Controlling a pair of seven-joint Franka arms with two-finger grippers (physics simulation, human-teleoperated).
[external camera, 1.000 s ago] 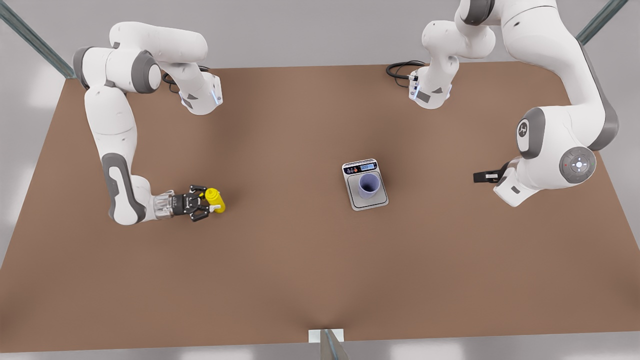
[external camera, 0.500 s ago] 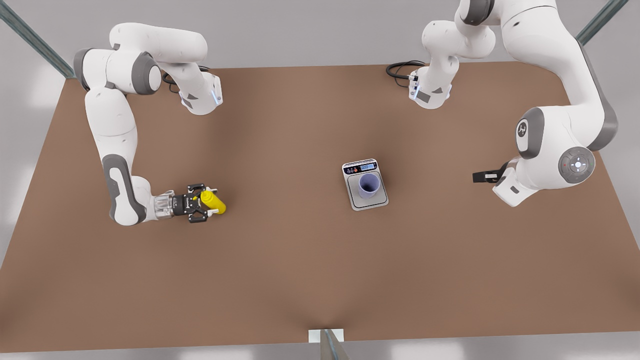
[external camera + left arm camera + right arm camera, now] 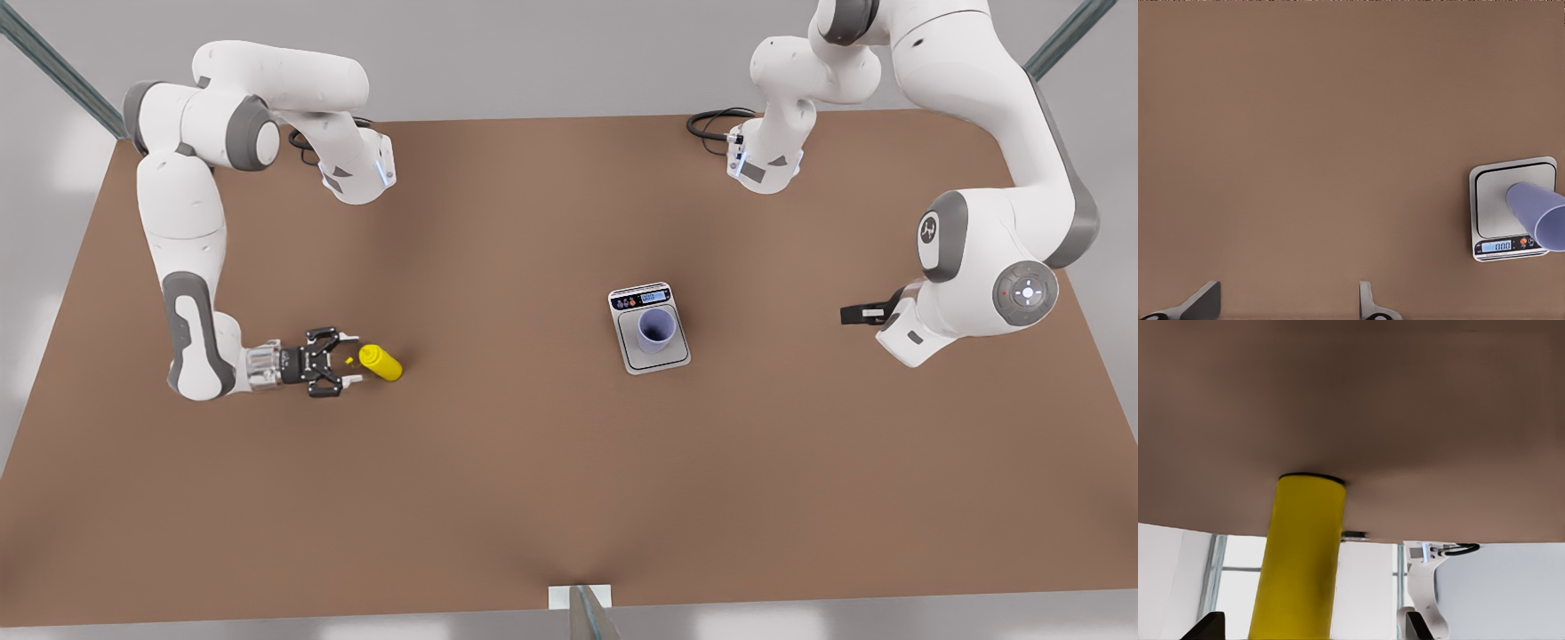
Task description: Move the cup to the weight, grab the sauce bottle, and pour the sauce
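The yellow sauce bottle stands upright on the brown table at the front view's left. My right gripper is open, low over the table beside it. Its fingertips lie just short of the bottle body, and the nozzle points between them. In the right wrist view the sauce bottle rises ahead between the open fingers. The lavender cup stands on the silver weight at mid-table. My left gripper waits at the front view's right, open, fingers apart, with the cup and weight ahead.
Both arm bases sit at the table's far edge with black cables. A small white bracket is at the near edge. Bare brown tabletop separates the bottle from the weight.
My right gripper has drawn back toward the front view's left, so the bottle that stood between its fingers now stands just beyond their tips. The left arm, cup and weight have not moved.
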